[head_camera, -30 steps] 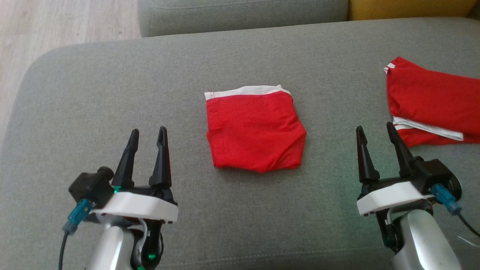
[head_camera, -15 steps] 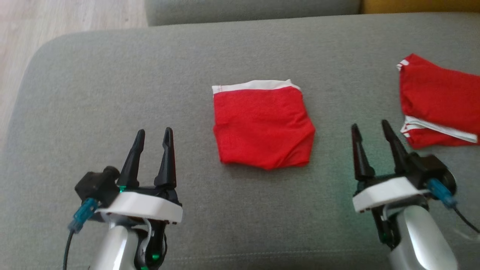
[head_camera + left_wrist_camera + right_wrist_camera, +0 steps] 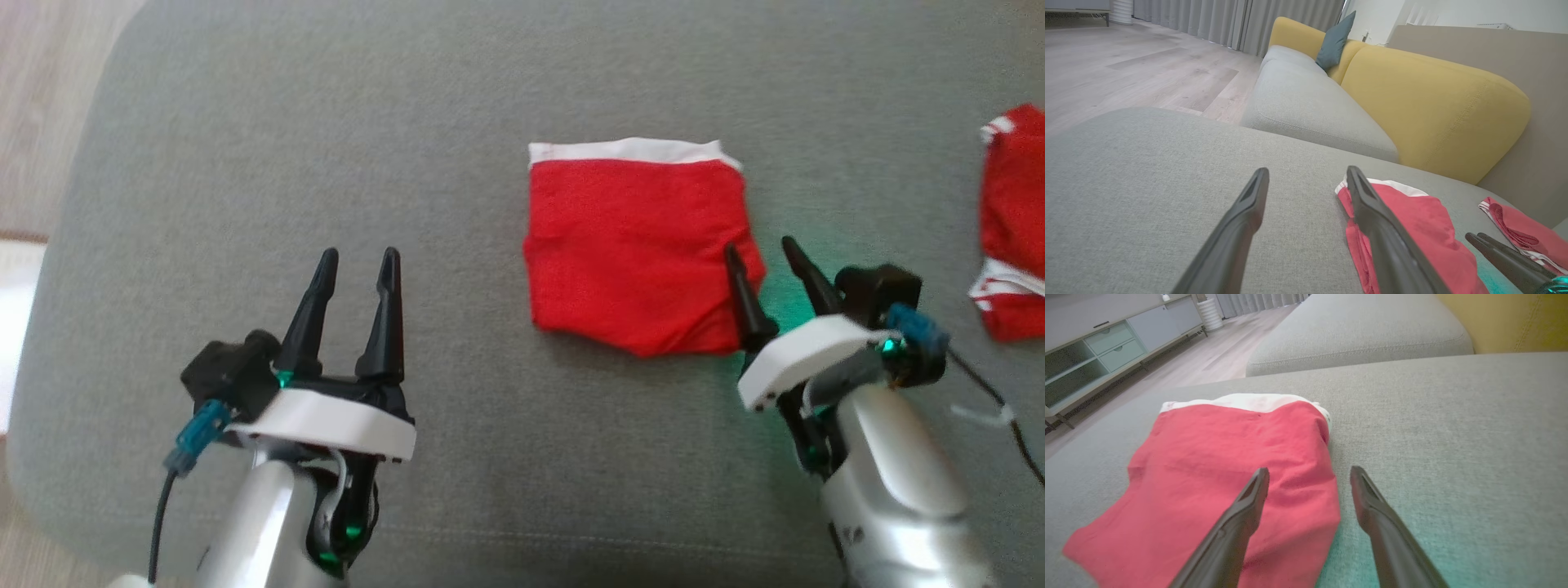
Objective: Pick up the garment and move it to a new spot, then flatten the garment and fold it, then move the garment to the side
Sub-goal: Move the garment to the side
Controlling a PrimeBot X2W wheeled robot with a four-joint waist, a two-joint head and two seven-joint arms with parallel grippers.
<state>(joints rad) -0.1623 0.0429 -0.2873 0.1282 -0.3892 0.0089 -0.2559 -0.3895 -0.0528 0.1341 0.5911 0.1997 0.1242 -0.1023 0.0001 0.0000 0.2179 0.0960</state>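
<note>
Noted near-square folded red cloth garment [image 3: 637, 245], white waistband [image 3: 629, 151] pointing away, side edge between wide-spread, empty right gripper's [image 3: 758, 245] fingers.

garment [image 3: 637, 245] red, white band | cushion [image 3: 326, 163] grey | sofa back [image 3: 1433, 102] yellow
</note>
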